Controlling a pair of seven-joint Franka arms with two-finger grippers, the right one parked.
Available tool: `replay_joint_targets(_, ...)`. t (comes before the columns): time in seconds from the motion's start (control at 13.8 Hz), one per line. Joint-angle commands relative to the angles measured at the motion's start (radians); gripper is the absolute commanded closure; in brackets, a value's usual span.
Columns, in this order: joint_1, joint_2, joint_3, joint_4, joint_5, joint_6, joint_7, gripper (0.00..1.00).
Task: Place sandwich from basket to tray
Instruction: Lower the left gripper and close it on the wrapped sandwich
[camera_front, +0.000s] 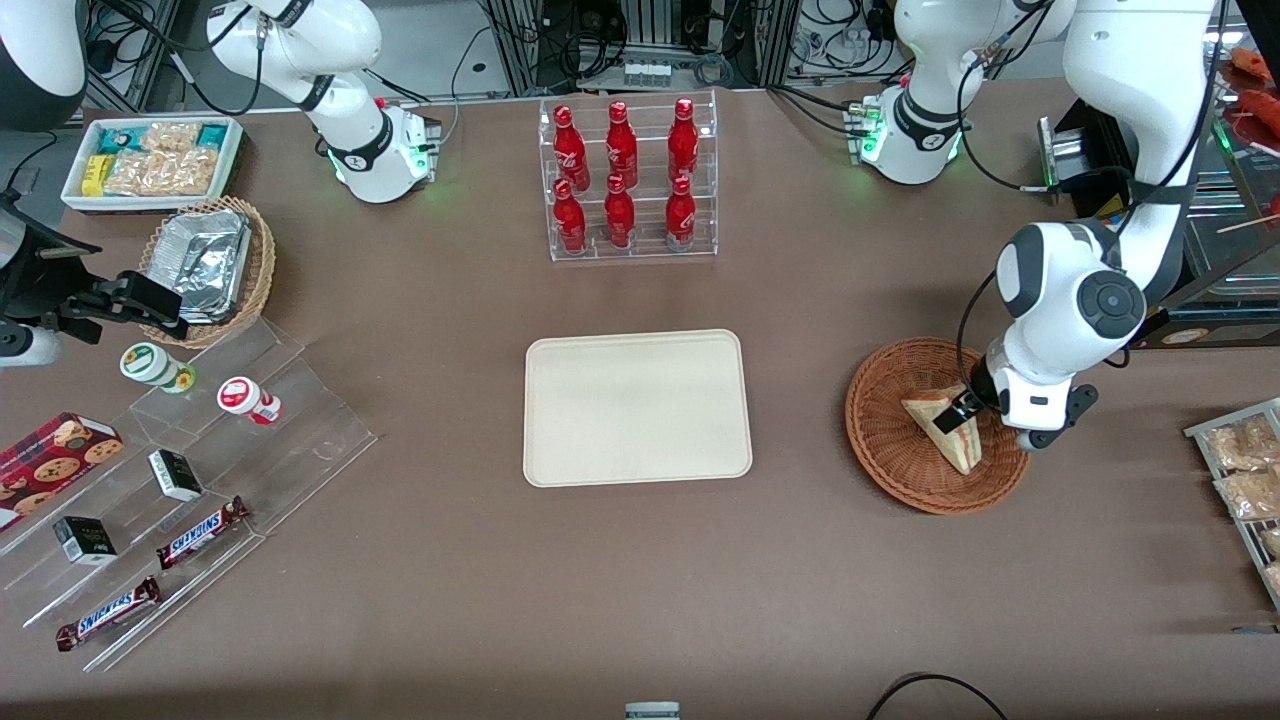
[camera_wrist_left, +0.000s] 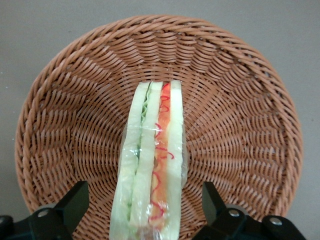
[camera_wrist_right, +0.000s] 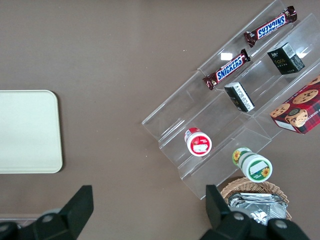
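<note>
A wrapped triangular sandwich (camera_wrist_left: 152, 165) stands on its edge inside the round reddish-brown wicker basket (camera_wrist_left: 240, 115), its cut face up so the white bread, green filling and red filling show as stripes. From the front, the sandwich (camera_front: 945, 425) lies roughly in the middle of the basket (camera_front: 890, 440).

The gripper (camera_front: 968, 403) of the left arm is above the basket, over the sandwich. Its two black fingers (camera_wrist_left: 72, 200) are spread wide, one on each side of the wedge, with clear gaps between them and the bread. They hold nothing yet.

The step in hand appears to be the grasp. To do it well, the fingers should probably close evenly on the two flat bread faces, so the wedge is not pushed over or twisted. The bread looks soft and the clear wrap slippery, so a gentle, centred squeeze seems wise. The lift should then rise straight up to clear the woven rim.

The cream tray (camera_front: 637, 407) lies flat on the brown tabletop (camera_front: 640, 600), well apart from the basket, toward the parked arm's end.
</note>
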Motion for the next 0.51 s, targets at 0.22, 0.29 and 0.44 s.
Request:
replay_joint_targets(0.22, 0.003, 0.023, -0.004, -0.006, -0.005, 0.017, -0.040, 0.19)
replay_joint_targets(0.29, 0.002, 0.025, -0.004, -0.006, -0.005, 0.013, -0.063, 0.64)
replay_joint_targets(0.44, 0.002, 0.019, -0.004, -0.006, -0.005, 0.008, -0.066, 1.00)
